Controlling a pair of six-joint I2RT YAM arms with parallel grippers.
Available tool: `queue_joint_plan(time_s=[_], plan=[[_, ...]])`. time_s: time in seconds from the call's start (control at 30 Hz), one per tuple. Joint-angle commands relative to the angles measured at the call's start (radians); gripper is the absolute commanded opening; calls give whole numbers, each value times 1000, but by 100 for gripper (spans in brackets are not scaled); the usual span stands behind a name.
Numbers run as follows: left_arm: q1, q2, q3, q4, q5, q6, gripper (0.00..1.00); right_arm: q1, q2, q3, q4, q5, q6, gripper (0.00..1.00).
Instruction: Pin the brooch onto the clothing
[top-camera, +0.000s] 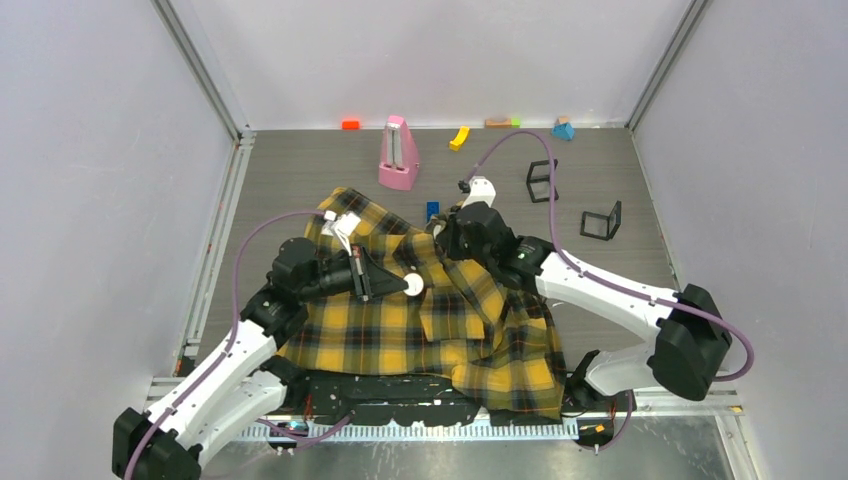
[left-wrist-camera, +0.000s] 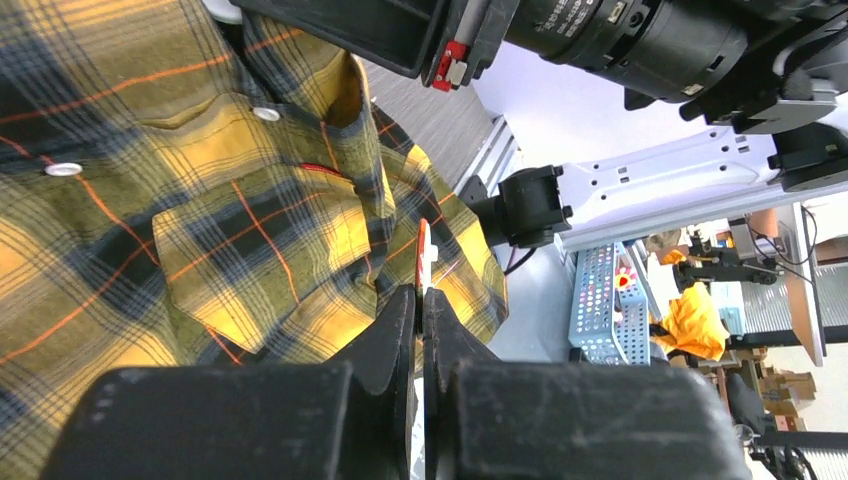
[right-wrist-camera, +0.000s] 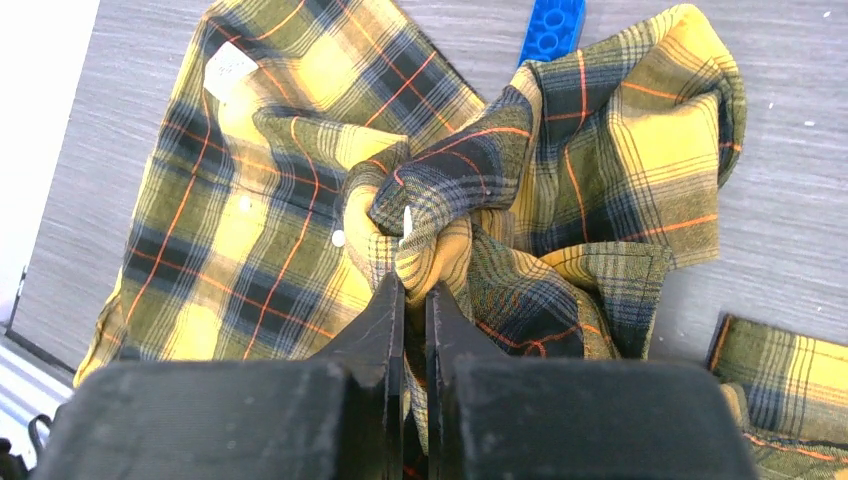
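The yellow-and-black plaid shirt (top-camera: 450, 325) lies crumpled on the table between the arms. My left gripper (top-camera: 402, 284) hovers over the shirt's middle and is shut on the brooch (top-camera: 413, 284), a thin disc seen edge-on between the fingertips in the left wrist view (left-wrist-camera: 423, 255). Below it lie the shirt (left-wrist-camera: 200, 200), its chest pocket and white buttons (left-wrist-camera: 63, 169). My right gripper (top-camera: 447, 235) is shut on a bunched fold of the shirt (right-wrist-camera: 440, 250) at its far side. The fabric rises into a knot at the fingertips (right-wrist-camera: 385, 300).
A pink metronome-like object (top-camera: 399, 153) stands behind the shirt. A blue block (top-camera: 432, 210) lies at the shirt's far edge and also shows in the right wrist view (right-wrist-camera: 553, 25). Two black square frames (top-camera: 541, 180) (top-camera: 601, 222) stand at the right. Small coloured pieces (top-camera: 459, 137) line the back wall.
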Motion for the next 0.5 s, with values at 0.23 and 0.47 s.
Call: queue_joint_plan(time_s=[0.23, 0.47], plan=[[-79, 82, -24, 212, -202, -107, 0, -14, -112, 48, -15, -15, -101, 62], [-110, 116, -16, 224, -236, -120, 0, -14, -200, 1, -119, -89, -154, 64]])
